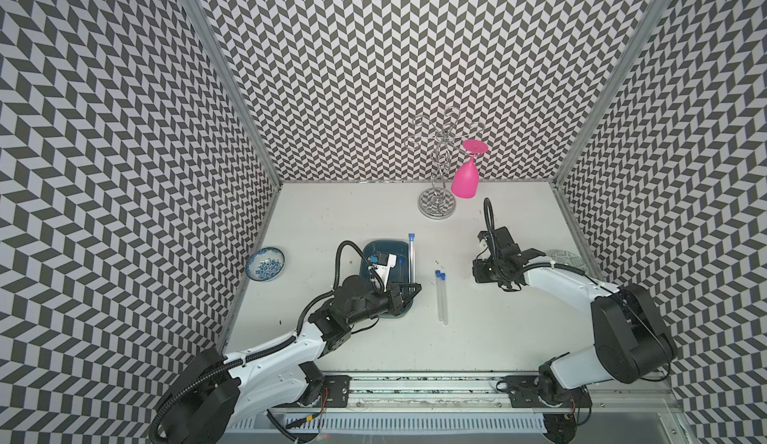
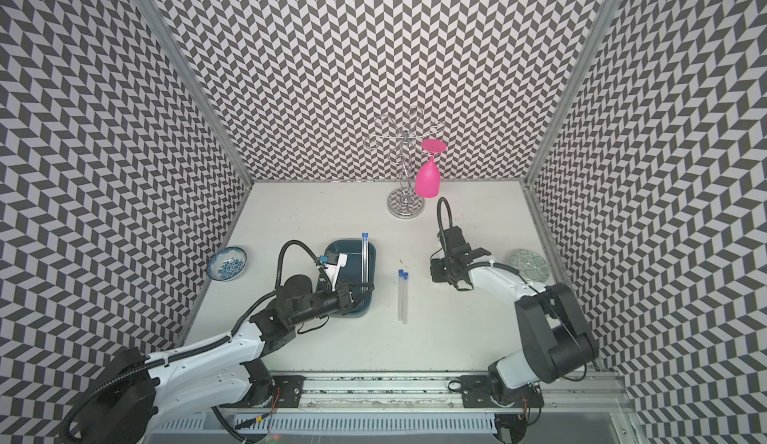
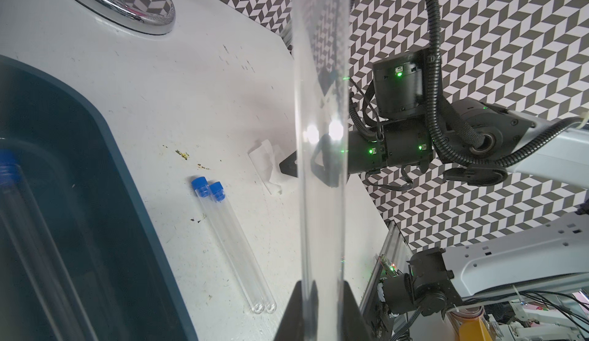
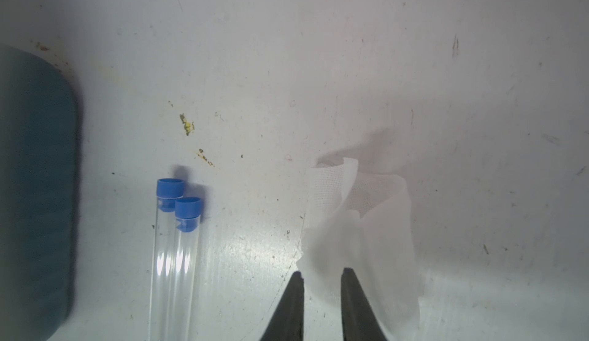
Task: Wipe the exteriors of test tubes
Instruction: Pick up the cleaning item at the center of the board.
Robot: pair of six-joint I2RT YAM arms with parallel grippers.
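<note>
— Teal tray (image 1: 389, 248): left gripper (image 1: 413, 288) is pinching one capped tube (image 1: 411, 259) by its end, holding it along the right rim.
— And right gripper (image 4: 322, 278) is open over tissue (image 4: 360, 215); two tubes (image 1: 441, 296) are lying between them, open table (image 1: 352, 213) beyond.

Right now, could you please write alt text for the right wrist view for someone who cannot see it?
The right gripper is open above a crumpled white tissue on a scuffed white table. Nearby, two clear test tubes with blue caps lie side by side, with the edge of a teal tray to their left.

Left hand (image 3: 319, 291) clamped shut — reaching forward, level; right hand (image 4: 322, 275) part open, pointed down.
</note>
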